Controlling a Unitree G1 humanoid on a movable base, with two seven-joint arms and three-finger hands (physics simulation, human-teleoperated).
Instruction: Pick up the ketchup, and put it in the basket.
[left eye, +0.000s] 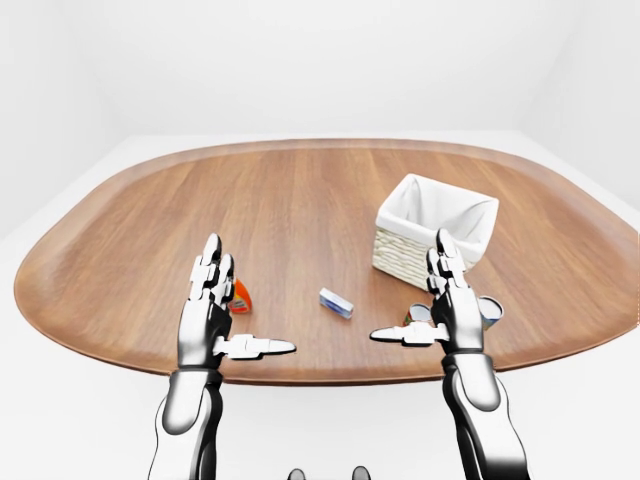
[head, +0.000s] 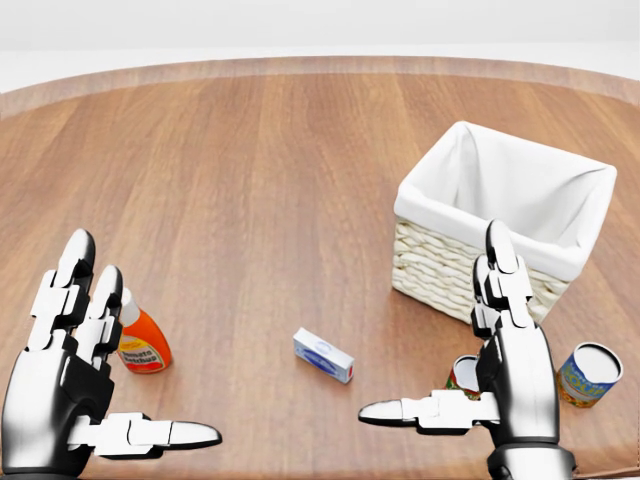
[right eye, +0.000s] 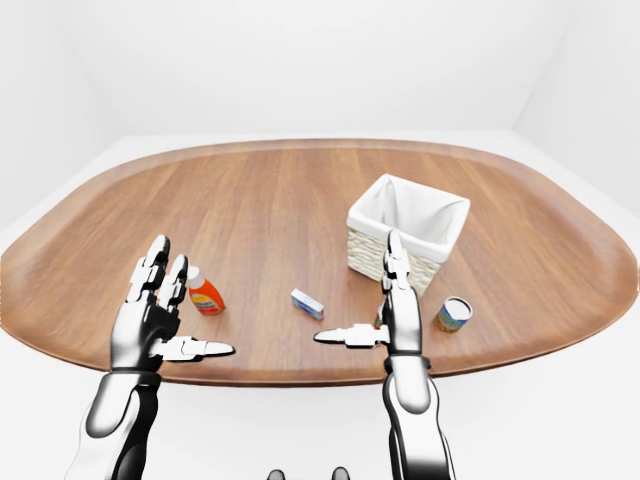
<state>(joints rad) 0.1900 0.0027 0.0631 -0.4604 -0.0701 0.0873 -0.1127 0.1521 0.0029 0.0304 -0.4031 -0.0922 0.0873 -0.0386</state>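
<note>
The ketchup (head: 143, 342) is an orange bottle with a white cap, standing upright on the wooden table (head: 250, 180) at the head view's lower left. My left hand (head: 95, 385) is open just left of and below it, fingers up, thumb out, not touching. The basket (head: 505, 215) is woven with a white liner and stands at the right. My right hand (head: 480, 375) is open below the basket, thumb pointing left, empty.
A small white and blue box (head: 323, 355) lies between my hands. A can with a blue label (head: 586, 374) stands at the lower right. Another can (head: 464, 376) sits partly hidden behind my right hand. The table's near edge (left eye: 330, 378) runs just below my hands.
</note>
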